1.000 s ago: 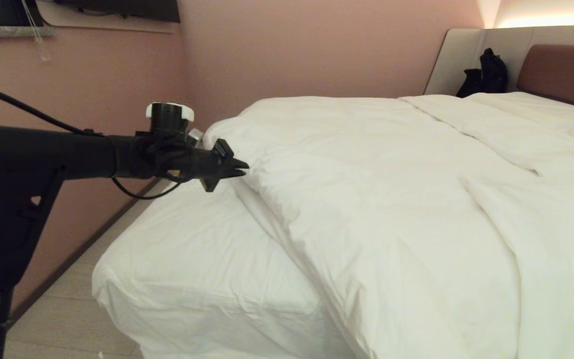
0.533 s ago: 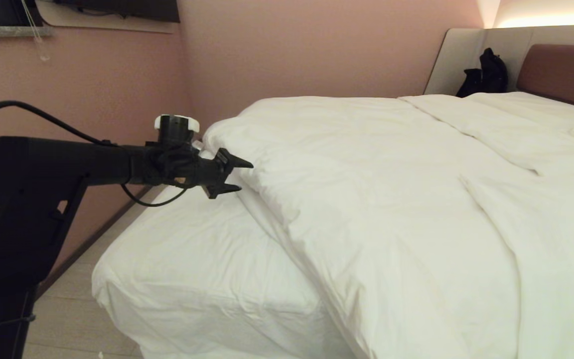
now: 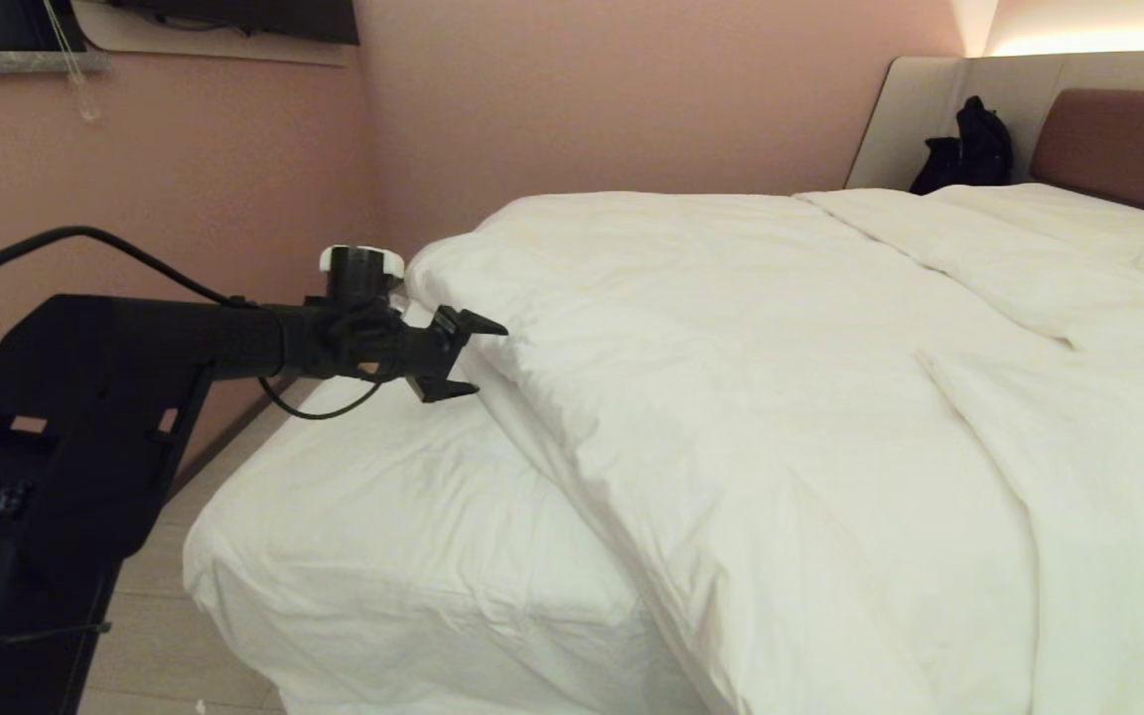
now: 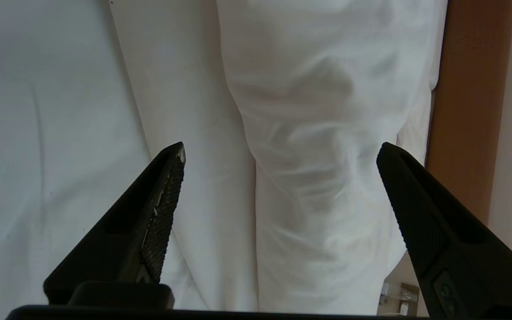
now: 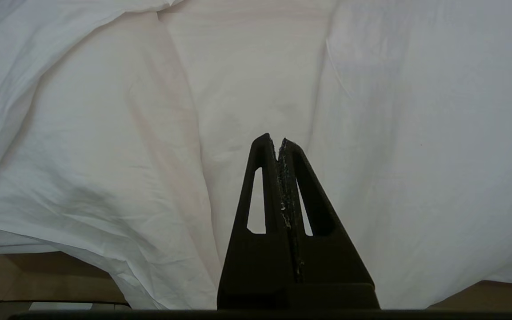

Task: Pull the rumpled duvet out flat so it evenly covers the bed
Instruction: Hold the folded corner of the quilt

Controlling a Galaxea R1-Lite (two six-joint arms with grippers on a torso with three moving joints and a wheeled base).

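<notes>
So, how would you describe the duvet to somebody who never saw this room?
Find the bed with the brown headboard against the pink wall. The duvet is the thick, puffy white layer over most of it, next to the open left gripper. Unlike the thin, flat fitted sheet, its edge is raised and rounded.

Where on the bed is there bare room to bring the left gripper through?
Bare sheet at the foot corner of the bed, between the duvet edge and the wall side. The left gripper, open, sits at that edge. Everything toward the headboard is covered.
</notes>
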